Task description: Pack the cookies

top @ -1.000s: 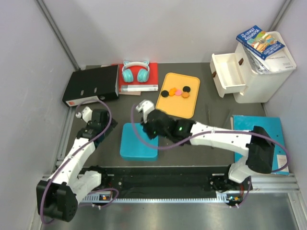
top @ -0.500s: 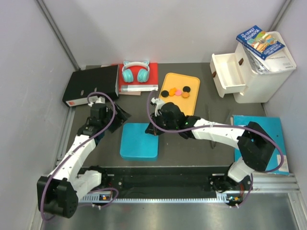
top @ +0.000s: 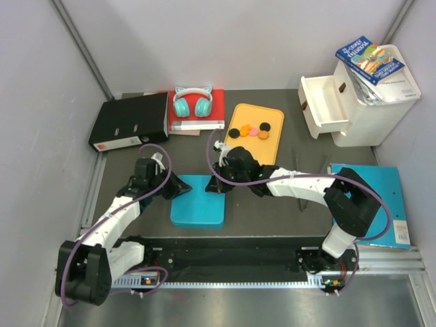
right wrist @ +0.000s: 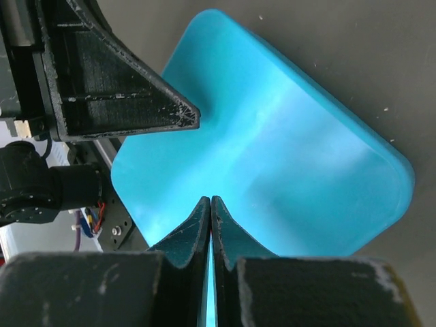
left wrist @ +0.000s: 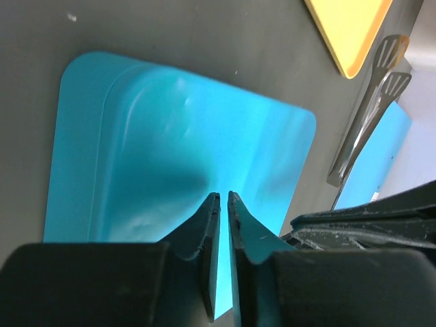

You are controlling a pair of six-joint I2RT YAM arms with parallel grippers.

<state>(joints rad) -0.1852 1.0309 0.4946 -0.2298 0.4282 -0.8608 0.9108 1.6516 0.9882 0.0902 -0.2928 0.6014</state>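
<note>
The cookies (top: 249, 131), small orange, black and pink discs, lie in a row on the orange tray (top: 256, 155) at the back. A blue box (top: 197, 204) sits at the centre front and fills both wrist views (left wrist: 170, 150) (right wrist: 286, 157). My left gripper (top: 182, 187) (left wrist: 223, 195) is at the box's left edge, its jaws drawn almost together with a thin slit between them. Whether they pinch the rim does not show. My right gripper (top: 218, 185) (right wrist: 210, 199) is shut over the box's back right edge. The left gripper's finger (right wrist: 122, 88) points at the box from the other side.
A black binder (top: 131, 120), a red book with teal headphones (top: 193, 102) and a white drawer unit (top: 361, 102) line the back. A second blue piece (top: 394, 178) lies at the right. Metal tongs (left wrist: 368, 116) rest between it and the tray.
The left arm swung in to the box's left edge and its jaws closed from wide open. The right gripper, shut throughout, shifted from over the box to its back right edge.
</note>
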